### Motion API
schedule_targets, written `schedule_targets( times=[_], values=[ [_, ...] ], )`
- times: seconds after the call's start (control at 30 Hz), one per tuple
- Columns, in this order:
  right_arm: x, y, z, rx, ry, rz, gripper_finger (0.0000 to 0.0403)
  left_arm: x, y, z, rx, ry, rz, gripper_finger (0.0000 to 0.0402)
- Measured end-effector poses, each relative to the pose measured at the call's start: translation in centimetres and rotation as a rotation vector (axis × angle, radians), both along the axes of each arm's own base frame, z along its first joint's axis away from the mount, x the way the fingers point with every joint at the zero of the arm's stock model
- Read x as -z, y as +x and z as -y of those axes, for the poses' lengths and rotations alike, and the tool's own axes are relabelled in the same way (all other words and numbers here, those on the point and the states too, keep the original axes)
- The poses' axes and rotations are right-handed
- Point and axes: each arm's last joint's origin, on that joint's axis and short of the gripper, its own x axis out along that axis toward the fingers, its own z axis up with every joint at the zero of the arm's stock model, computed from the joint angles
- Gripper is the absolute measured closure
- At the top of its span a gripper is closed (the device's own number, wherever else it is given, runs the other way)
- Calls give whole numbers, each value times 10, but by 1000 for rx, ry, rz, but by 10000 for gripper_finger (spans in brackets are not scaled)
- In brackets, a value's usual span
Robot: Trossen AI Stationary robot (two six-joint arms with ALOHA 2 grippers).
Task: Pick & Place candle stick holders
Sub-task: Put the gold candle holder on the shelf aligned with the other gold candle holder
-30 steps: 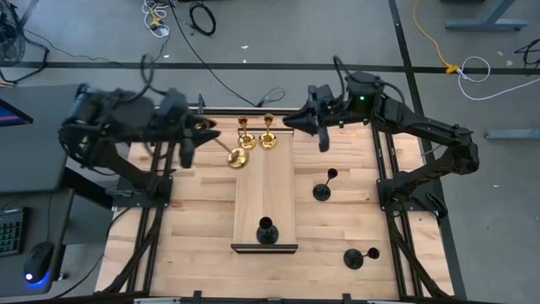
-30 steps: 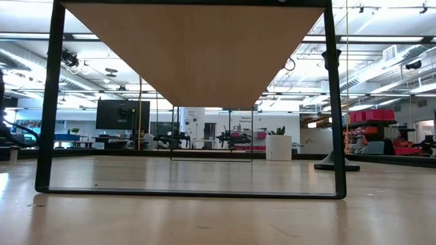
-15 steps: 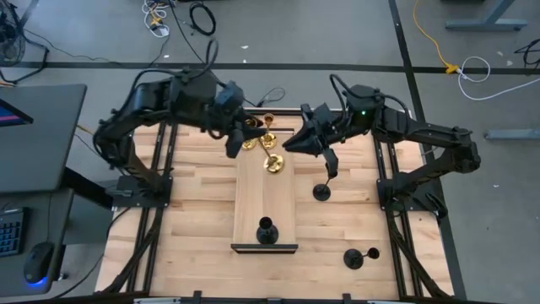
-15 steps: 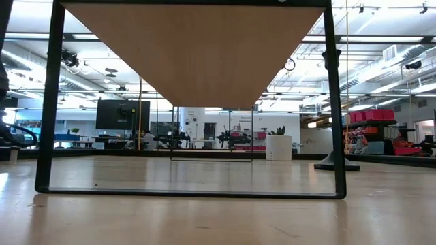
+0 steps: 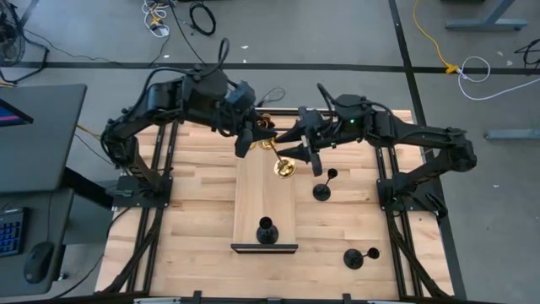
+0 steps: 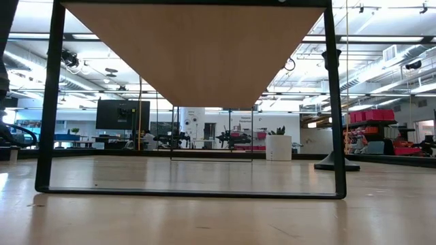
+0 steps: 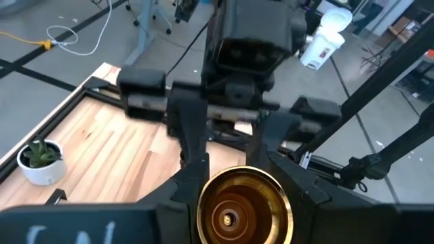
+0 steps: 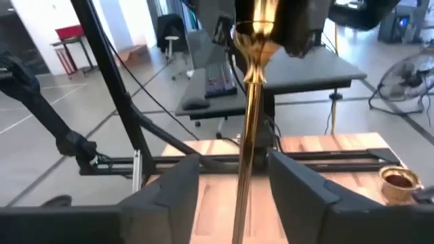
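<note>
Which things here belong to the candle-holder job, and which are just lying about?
Job:
- gold holder, held by the left gripper, with the right gripper open astride its stem
- two other gold holders
- black holder on the wooden board
- black holder beside the board
- black holder near the table's front

Lying about:
- potted plant
- keyboard
- mouse
- floor cables

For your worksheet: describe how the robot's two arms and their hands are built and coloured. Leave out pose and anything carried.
Both arms are matte black, made of jointed links, with black cables looping over their upper sections. The right arm carries a small green light near its wrist. The left hand and right hand each end in two flat, dark grey fingers on a blocky black body.
</note>
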Motion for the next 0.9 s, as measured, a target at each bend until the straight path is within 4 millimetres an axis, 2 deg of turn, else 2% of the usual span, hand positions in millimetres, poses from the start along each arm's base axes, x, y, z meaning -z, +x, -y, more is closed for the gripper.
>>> schedule_targets(
  times=[0.2,0.47,0.63,0.8,0.9],
  values=[
    [6,12,-2,-3,16,8,204,0,0,0,3,7,4,271],
    [17,33,-1,-1,47,16,217,0,0,-1,1,9,3,271],
    [16,33,0,50,39,30,269,0,0,-1,8,28,1,271],
    [16,33,1,58,36,32,380,0,0,-1,8,32,-3,269],
    [16,33,1,58,38,31,390,1,-1,-1,7,32,-8,268]
  ],
)
